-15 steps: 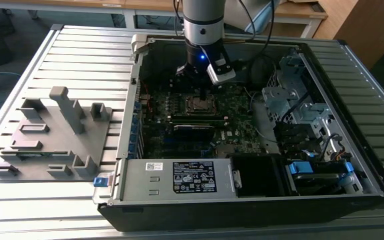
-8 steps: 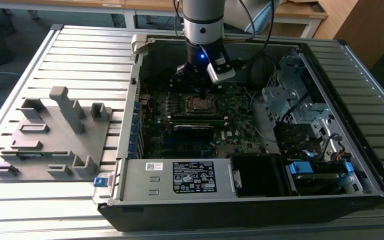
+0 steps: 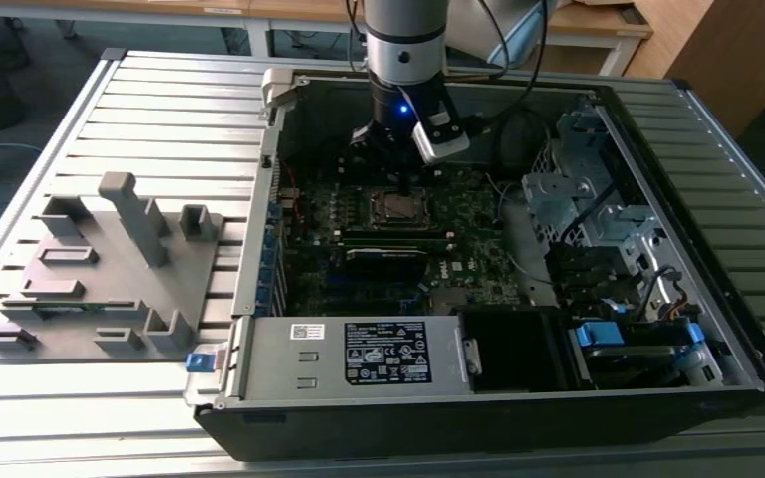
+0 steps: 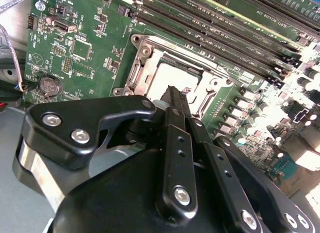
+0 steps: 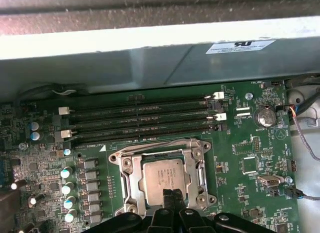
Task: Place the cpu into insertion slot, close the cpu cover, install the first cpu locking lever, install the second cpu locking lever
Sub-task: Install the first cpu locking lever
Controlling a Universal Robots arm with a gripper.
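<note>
The cpu (image 5: 164,174) lies flat in the insertion slot (image 5: 199,149) on the green motherboard (image 5: 250,158), silver top up. The cpu cover (image 5: 131,182) lies down around it as a silvery frame. A thin wire lever (image 5: 150,144) runs along the socket's side nearest the memory slots. My gripper (image 5: 172,197) is shut with nothing between its fingers, and the tips sit at the socket's edge just over the cpu. In the second wrist view the gripper (image 4: 172,93) points down onto the cover (image 4: 145,73). In the exterior view the gripper (image 3: 402,187) hangs over the cpu (image 3: 394,207).
Long black memory slots (image 5: 140,120) lie just beyond the socket, with the case's metal wall (image 5: 150,58) behind them. A power supply (image 3: 356,354) fills the case's near side, a drive cage (image 3: 582,199) and cables its right. A grey fixture (image 3: 104,269) stands at the exterior view's left.
</note>
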